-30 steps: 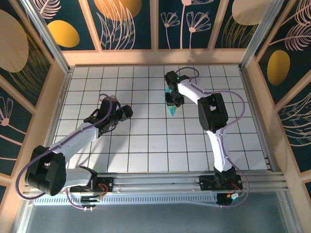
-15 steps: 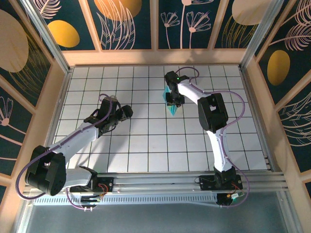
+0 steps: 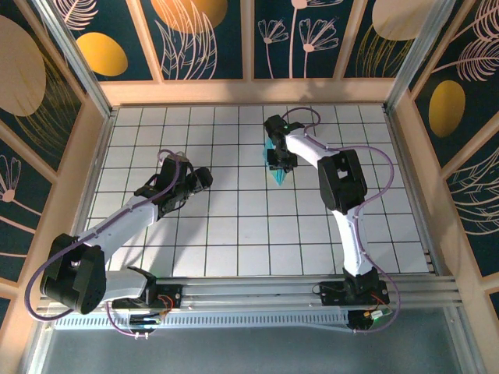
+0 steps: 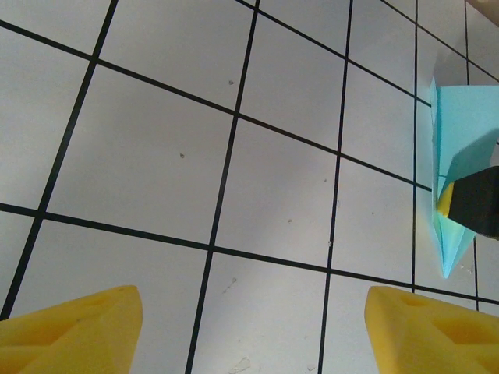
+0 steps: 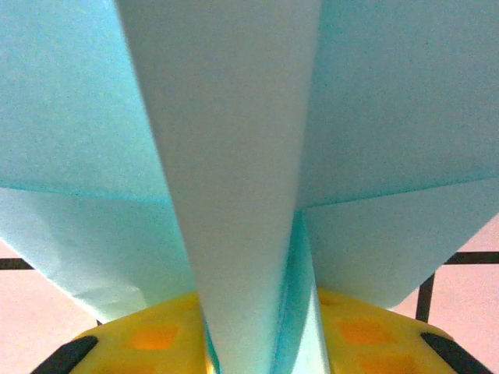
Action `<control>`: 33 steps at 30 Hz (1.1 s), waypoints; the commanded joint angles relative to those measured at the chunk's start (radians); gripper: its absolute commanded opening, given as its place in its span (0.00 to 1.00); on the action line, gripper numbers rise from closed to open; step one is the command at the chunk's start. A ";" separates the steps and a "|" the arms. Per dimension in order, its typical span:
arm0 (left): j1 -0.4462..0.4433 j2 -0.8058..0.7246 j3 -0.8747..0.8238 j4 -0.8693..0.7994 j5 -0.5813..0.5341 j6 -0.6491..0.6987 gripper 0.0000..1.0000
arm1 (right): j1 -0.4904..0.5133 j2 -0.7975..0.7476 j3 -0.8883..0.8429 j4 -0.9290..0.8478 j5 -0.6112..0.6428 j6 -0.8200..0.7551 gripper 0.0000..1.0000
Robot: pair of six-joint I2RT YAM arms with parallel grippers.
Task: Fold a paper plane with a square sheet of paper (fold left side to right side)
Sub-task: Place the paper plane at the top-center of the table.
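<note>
One light-blue paper plane, pointed, keel pinched in right gripper, left gripper spread

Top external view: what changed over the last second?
Barely anything. A little more of the paper plane's blue edge shows left of the right hand, which still grips it at the same spot. The left hand stays open, apart, over bare tiles.

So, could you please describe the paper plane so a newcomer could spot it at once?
Look at the white grid table, just right of centre toward the far side, where the right pincer reaches down. There it holds the paper plane: a narrow, pointed dart, light-blue against plain white tiles.
</note>
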 commanded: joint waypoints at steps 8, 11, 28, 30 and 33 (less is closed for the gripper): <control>-0.001 0.026 0.031 -0.015 0.002 -0.016 0.75 | 0.008 -0.071 -0.053 -0.018 0.030 0.000 0.33; -0.001 0.030 0.032 -0.012 0.004 -0.016 0.75 | 0.007 -0.083 -0.062 -0.015 0.031 0.001 0.33; -0.001 0.040 0.046 -0.003 0.014 -0.019 0.76 | 0.015 -0.128 -0.081 -0.023 0.050 -0.002 0.39; -0.001 0.042 0.053 -0.003 0.014 -0.018 0.76 | 0.015 -0.134 -0.081 -0.023 0.050 -0.002 0.39; -0.001 0.043 0.065 -0.003 0.015 -0.014 0.76 | 0.018 -0.144 -0.084 -0.024 0.051 -0.003 0.40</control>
